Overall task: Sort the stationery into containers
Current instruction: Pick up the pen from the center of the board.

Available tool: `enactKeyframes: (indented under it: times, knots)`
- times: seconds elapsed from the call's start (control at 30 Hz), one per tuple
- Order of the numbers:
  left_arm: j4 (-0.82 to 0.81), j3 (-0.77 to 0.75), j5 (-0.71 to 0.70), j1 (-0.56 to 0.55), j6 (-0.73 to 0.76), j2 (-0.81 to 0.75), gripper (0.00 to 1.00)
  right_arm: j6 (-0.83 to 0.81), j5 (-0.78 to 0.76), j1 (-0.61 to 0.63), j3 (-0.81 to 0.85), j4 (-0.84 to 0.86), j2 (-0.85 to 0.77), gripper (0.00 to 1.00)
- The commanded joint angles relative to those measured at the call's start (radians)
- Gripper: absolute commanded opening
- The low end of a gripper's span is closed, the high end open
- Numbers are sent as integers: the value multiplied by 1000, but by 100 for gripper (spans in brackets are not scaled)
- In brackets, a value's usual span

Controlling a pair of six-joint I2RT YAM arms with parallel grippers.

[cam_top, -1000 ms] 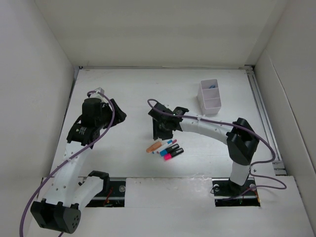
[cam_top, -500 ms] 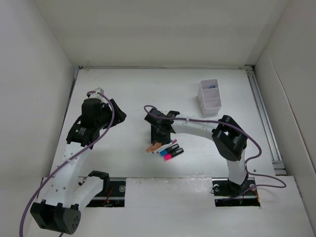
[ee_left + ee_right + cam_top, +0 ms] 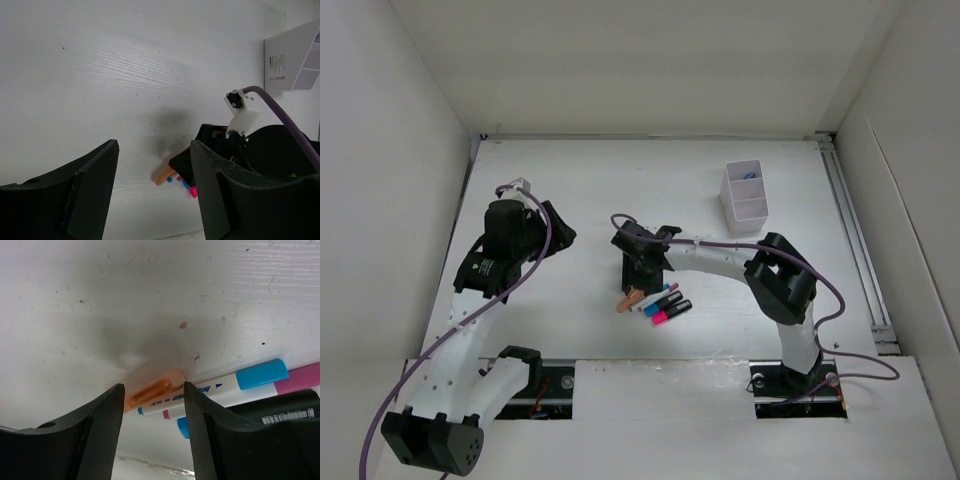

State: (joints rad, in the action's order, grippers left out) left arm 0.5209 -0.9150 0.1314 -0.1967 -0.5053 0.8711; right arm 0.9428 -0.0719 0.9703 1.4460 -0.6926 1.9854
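Observation:
An orange piece [image 3: 629, 299] lies on the table at the left end of a small cluster: two thin white pens, one blue-capped and one pink-capped [image 3: 661, 294], a black marker with a blue end [image 3: 665, 302] and a black marker with a pink end [image 3: 672, 312]. My right gripper [image 3: 640, 287] is open, low over the orange piece [image 3: 152, 388], one finger on each side of it; the pens lie beside it. The white three-compartment container [image 3: 745, 196] stands at the back right with a blue item [image 3: 750, 174] in its far compartment. My left gripper [image 3: 556, 236] is open and empty, to the left.
In the left wrist view the right arm [image 3: 250, 145] fills the right side, with the orange piece [image 3: 165, 176] below it and the container [image 3: 292, 62] at the top right. White walls enclose the table; a rail [image 3: 855, 235] runs along its right edge.
My right gripper has come down over the orange piece. The left arm has not moved.

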Motion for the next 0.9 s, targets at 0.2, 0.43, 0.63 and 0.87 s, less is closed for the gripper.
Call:
enactKeyframes:
  times: [0.2, 0.43, 0.63, 0.87]
  knots:
    - [-15, 5, 20, -6, 13, -24, 56, 25, 9, 7, 23, 21, 33, 57]
    - [-15, 5, 20, -6, 13, -24, 56, 25, -12, 7, 79, -1, 58, 50]
    - [-24, 14, 20, -6, 13, -24, 56, 25, -3, 7, 79, -1, 58, 27]
    - [-33, 15, 20, -6, 13, -24, 56, 25, -3, -4, 134, 14, 46, 4]
